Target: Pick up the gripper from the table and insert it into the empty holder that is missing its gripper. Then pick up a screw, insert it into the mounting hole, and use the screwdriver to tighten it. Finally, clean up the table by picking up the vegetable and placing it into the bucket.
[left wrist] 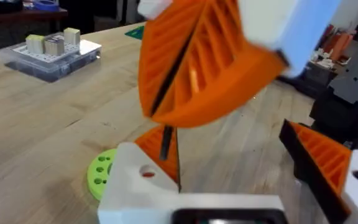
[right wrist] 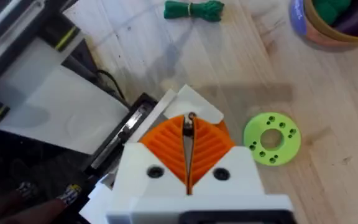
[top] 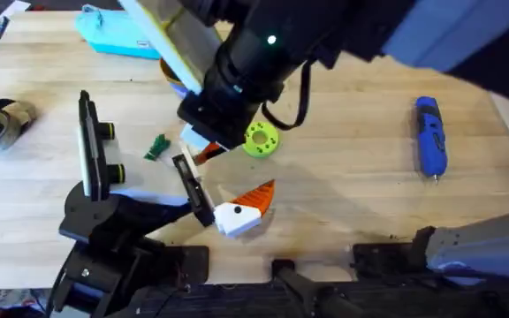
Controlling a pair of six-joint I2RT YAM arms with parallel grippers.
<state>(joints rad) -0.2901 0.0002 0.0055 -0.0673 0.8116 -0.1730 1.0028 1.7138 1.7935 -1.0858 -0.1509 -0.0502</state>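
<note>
The orange gripper with its cream-white end (left wrist: 143, 177) sits in the holder (top: 193, 190), the black rail on my left arm's hand, beside the striped white-based finger (left wrist: 328, 168). My left gripper (top: 237, 172) is open. My right gripper (right wrist: 189, 134) hangs just over that white end (right wrist: 194, 104), shut on a small screw (right wrist: 190, 118); its orange fingers (left wrist: 197, 68) loom large in the left wrist view. The blue screwdriver (top: 429, 137) lies at the right of the table. The green vegetable (top: 155, 147) (right wrist: 194, 9) lies left of the arms. The bucket (right wrist: 328, 28) stands behind, mostly under my right arm.
A lime-green holed disc (top: 261, 139) (right wrist: 272, 138) lies just right of the grippers. A light-blue pouch (top: 113, 35) is at the back left. A black stand (top: 91, 150) rises at the left. A clear box of blocks (left wrist: 51, 53) sits farther off.
</note>
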